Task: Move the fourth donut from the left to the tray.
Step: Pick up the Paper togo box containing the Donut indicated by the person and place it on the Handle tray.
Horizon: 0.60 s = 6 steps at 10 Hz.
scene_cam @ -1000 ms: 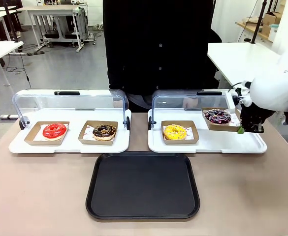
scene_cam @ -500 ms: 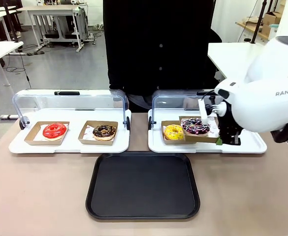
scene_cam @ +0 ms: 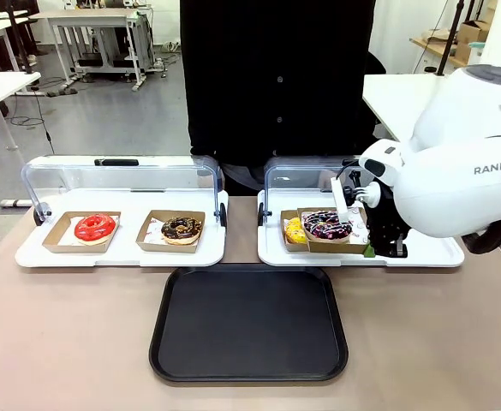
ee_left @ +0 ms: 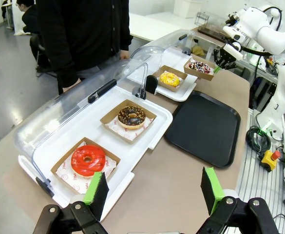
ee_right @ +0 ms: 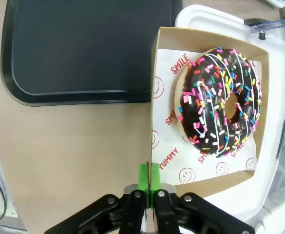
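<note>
Your right gripper [ee_right: 149,187] is pinched on the holder's rim, the donut [scene_cam: 325,224] lifted above the white display tray [scene_cam: 421,254]; left gripper [ee_left: 153,187] idles, fingers apart; keep the holder level, swing over the tray [scene_cam: 248,324], lower before releasing.

The lifted donut's holder [scene_cam: 329,243] hides most of the yellow donut [scene_cam: 293,229]; the tray [ee_right: 84,48] is cut off at the top edge of the right wrist view.

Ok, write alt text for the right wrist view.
The right gripper, shut on the rim of a brown cardboard holder, carries a chocolate donut with colourful sprinkles and white drizzle above a white display tray. The empty black tray lies beyond on the tan table.
</note>
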Motion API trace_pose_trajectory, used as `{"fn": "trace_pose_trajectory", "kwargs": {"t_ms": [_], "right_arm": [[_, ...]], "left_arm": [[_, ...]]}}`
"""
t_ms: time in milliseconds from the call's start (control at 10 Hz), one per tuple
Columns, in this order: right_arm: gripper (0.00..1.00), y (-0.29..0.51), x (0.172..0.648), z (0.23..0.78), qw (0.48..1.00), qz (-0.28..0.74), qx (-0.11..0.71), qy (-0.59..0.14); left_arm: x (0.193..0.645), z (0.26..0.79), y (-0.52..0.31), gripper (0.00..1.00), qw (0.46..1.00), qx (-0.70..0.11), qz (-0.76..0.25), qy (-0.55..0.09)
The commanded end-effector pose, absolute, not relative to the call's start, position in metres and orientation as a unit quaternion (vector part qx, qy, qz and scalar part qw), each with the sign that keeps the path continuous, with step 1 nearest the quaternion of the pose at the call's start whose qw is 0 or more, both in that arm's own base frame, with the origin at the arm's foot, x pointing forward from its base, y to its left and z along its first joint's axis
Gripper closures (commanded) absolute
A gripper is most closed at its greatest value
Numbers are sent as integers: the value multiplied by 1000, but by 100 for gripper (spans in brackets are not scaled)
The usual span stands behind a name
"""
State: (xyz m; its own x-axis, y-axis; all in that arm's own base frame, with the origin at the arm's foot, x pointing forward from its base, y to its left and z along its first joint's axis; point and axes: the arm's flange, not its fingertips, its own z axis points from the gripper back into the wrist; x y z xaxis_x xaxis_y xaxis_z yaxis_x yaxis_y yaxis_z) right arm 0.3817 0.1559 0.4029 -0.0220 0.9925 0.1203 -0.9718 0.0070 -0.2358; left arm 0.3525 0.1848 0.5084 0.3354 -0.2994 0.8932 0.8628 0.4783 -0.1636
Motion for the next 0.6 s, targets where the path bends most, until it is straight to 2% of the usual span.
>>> {"fn": "trace_pose_trajectory", "kwargs": {"t_ms": [0, 100, 500], "right_arm": [[98, 155, 382, 403, 701, 700, -47, -125], [98, 156, 382, 403, 698, 703, -41, -127], [98, 239, 308, 391, 736, 661, -58, -136]], "left_arm": [[352, 510, 186, 0, 738, -331, -396, -435], [352, 510, 186, 0, 738, -331, -396, -435], [352, 510, 186, 0, 738, -331, -396, -435]]}}
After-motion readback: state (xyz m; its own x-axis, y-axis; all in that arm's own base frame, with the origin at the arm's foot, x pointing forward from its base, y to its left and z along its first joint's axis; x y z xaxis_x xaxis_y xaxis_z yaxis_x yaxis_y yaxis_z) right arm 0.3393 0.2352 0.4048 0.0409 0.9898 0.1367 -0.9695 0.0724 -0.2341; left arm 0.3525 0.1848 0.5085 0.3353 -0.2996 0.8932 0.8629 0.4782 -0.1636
